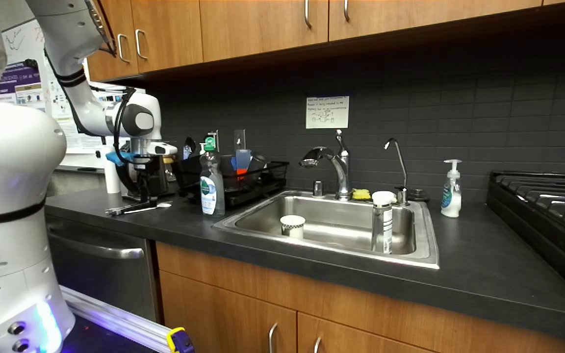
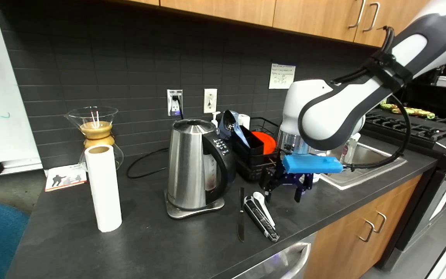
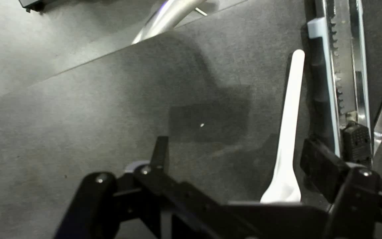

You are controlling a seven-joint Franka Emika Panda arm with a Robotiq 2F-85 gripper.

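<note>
Hand [image 3: 240, 157] spread wide, gripping nothing, above the worktop [image 3: 78, 132]; wrist view puts the white plastic spoon [image 3: 288, 132] between the fingertips [image 3: 322, 169], nearer one. Coming down off-centre could land that fingertip on the utility knife [image 3: 347, 73] just beside the spoon. Front edge's near; more room away from the utility knife.

From my station I see a card [image 2: 66, 178] lying at the back left corner of the counter [image 2: 141, 248], a coffee carafe [image 2: 98, 131] beside it, a white roll [image 2: 105, 190] on end near the left edge and a steel kettle [image 2: 186, 166] in from the back edge. Toward that edge I also make out a dish rack [image 1: 253, 193], then a faucet [image 1: 342, 174] behind the sink [image 1: 346, 218], which has a patterned cup [image 1: 293, 229] inside; a stove [image 1: 547, 230] adjoins the right edge
</note>
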